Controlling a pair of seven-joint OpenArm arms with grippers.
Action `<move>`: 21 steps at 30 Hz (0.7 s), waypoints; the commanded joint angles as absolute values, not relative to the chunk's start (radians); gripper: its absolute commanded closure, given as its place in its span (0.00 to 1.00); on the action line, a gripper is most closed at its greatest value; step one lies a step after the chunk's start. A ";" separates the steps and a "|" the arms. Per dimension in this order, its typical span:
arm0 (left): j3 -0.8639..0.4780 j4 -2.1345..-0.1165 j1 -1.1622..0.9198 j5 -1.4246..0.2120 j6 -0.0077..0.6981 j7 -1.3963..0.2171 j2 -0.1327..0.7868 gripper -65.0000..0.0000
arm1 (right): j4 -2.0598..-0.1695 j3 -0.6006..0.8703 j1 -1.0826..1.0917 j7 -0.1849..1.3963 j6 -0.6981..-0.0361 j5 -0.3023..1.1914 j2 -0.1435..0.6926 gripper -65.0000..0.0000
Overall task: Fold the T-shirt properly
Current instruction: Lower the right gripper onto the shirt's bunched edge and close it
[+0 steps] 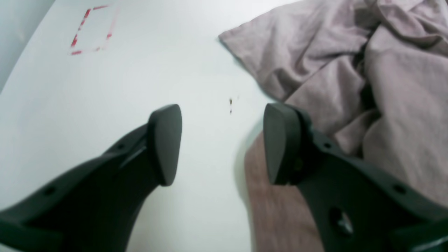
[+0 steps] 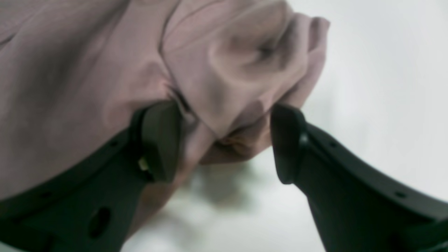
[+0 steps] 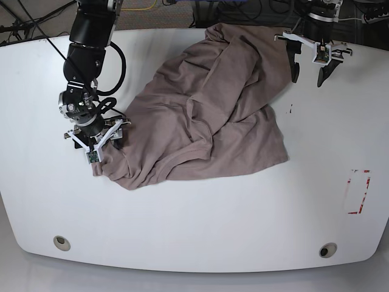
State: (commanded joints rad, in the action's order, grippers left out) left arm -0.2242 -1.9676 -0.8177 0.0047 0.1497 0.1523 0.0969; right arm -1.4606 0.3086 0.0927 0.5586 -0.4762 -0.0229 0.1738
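The taupe T-shirt (image 3: 206, 115) lies crumpled and wrinkled across the middle of the white table (image 3: 194, 225). At the shirt's lower left corner, my right gripper (image 3: 97, 151) points down into the cloth. In the right wrist view this gripper (image 2: 224, 143) is open, with a bunched fold of the T-shirt (image 2: 227, 80) between its fingers. Beside the shirt's far right edge, my left gripper (image 3: 307, 79) hovers open. In the left wrist view the left gripper (image 1: 224, 143) holds nothing, and its right finger (image 1: 280, 143) stands at the edge of the T-shirt (image 1: 350, 70).
A red dashed tape rectangle (image 3: 357, 191) marks the table's right side, also seen in the left wrist view as the tape rectangle (image 1: 92, 29). Two round holes (image 3: 61, 242) (image 3: 328, 250) sit near the front edge. Cables run along the back.
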 joint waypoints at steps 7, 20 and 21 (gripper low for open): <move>-0.225 -1.967 -0.814 0.002 0.152 0.152 0.096 0.47 | -1.433 0.306 0.069 0.558 -0.482 -0.013 0.202 0.40; -0.220 -1.966 -0.808 0.001 0.154 0.150 0.096 0.47 | -1.411 0.300 0.058 0.554 -0.507 0.019 0.189 0.42; -0.220 -1.966 -0.807 0.000 0.153 0.150 0.096 0.47 | -1.412 0.299 0.056 0.554 -0.506 0.018 0.187 0.42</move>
